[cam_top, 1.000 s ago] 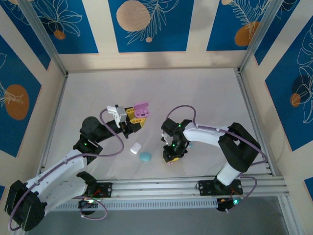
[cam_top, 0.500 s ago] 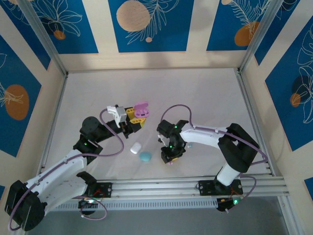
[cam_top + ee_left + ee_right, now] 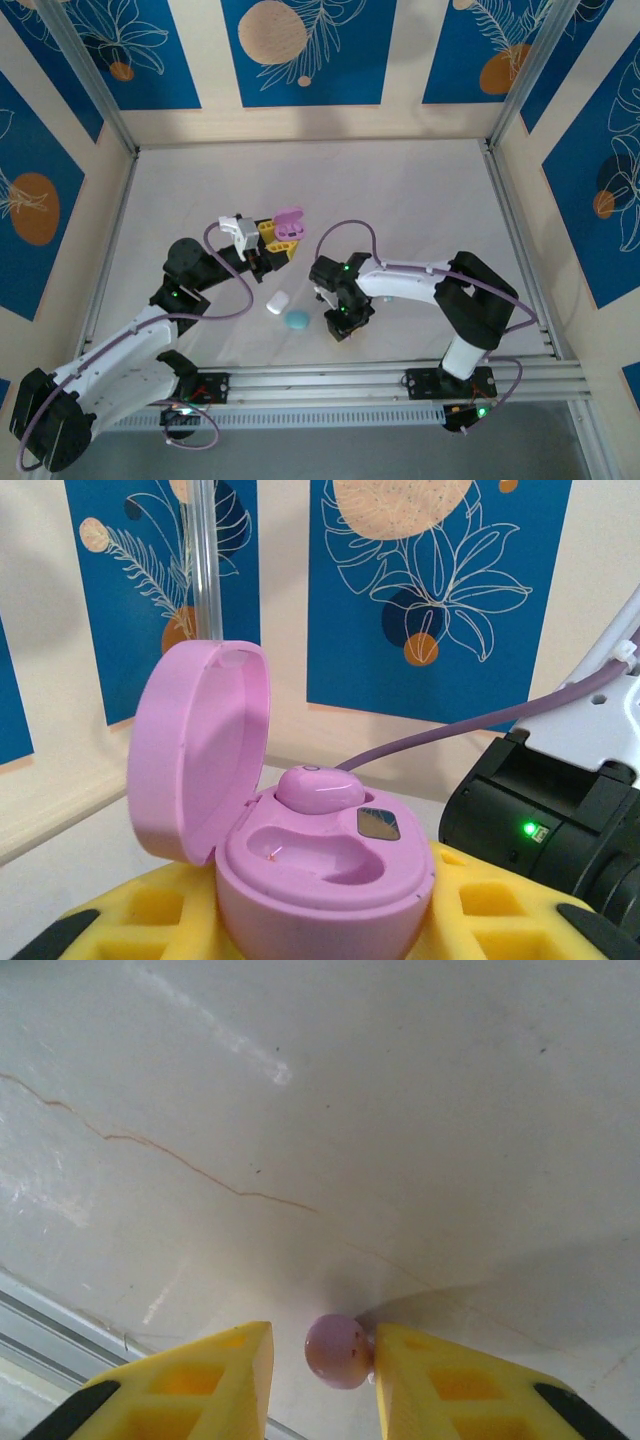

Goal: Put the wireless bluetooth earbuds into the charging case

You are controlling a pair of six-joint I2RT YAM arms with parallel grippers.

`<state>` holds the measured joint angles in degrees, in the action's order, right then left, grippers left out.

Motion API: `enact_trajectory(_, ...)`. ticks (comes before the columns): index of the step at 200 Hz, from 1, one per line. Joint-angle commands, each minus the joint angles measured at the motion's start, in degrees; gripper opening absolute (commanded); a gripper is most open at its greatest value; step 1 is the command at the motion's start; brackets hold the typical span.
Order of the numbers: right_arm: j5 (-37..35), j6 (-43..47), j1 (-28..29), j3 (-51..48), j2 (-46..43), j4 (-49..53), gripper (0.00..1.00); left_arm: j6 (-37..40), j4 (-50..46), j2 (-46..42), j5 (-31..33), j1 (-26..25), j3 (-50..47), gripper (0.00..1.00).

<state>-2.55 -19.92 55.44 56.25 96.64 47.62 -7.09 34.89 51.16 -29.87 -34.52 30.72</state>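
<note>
While the left hand [image 3: 320, 925] clamps the glossy pink plastic charging case [image 3: 330, 880] between its yellow fingers [image 3: 480, 920], sockets up and lid [image 3: 195, 750] standing open, one small pink earbud [image 3: 318, 788] lies crosswise in the far socket. The right hand [image 3: 322, 1345] points down at the white tabletop [image 3: 400, 1110], jaws slightly apart around a round pink earbud [image 3: 338, 1350] touching one finger; its long axis cannot be told.

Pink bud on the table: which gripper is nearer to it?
Right. The right gripper straddles the bud; the left gripper is away, holding the pink case.
</note>
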Motion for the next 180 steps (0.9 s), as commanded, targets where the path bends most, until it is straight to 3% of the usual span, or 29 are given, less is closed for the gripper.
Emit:
enact_trajectory(1,-1.19,-0.18,0.44,0.89,1.33,1.66,0.33,0.16,1.07,-0.75,0.45,-0.74,1.18,0.38)
enact_trajectory(113,-5.13,-2.79,0.16,-0.05,1.01,1.54,0.32,0.00,0.96,-0.84,0.55,-0.81,1.05,0.38)
enact_trajectory(180,-6.09,-4.16,-3.03,-1.74,-1.87,0.55,0.28,-0.11,1.32,-0.41,0.51,-0.74,1.20,0.38)
